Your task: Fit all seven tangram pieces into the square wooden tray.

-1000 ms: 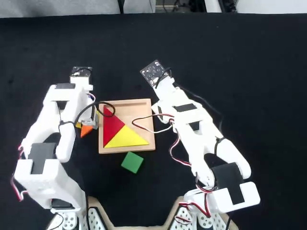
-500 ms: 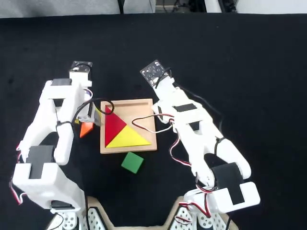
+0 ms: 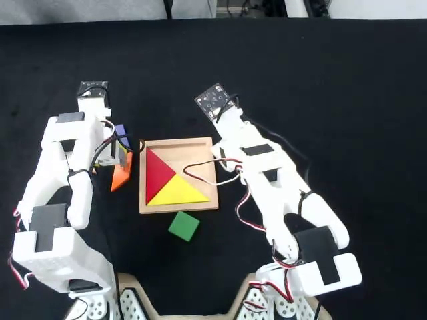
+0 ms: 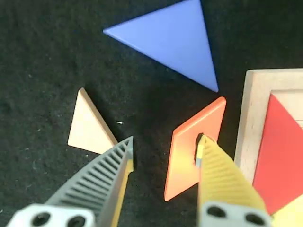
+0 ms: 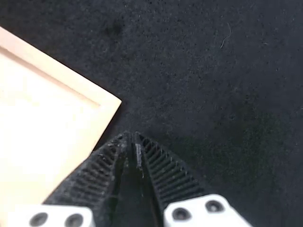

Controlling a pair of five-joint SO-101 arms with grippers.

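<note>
**So, your left gripper (image 4: 165, 142) is lining up on the orange piece (image 4: 194, 151) next to the tray (image 3: 187, 155)**

Your left gripper is partly open with nothing in it, hanging just off the tray's left rim. One finger sits over the orange piece and the other is over bare cloth between it and the pale triangle (image 4: 90, 125). My guess is you're framing that piece's outer edge for a grab.

The orange piece lies flat just beside the tray. Its long axis runs roughly along the left rim, leaning a bit, with the far end nearer the rim.

The blue triangle (image 4: 173, 40) sits out past the tray's far left corner. The red triangle (image 3: 157, 175) and yellow triangle (image 3: 179, 192) are already seated in the tray, and the green square (image 3: 183, 225) waits off its near rim.

Your right gripper (image 5: 130, 137) is pinched shut on nothing at the tray's far right corner. It's probably just keeping clear.
</note>
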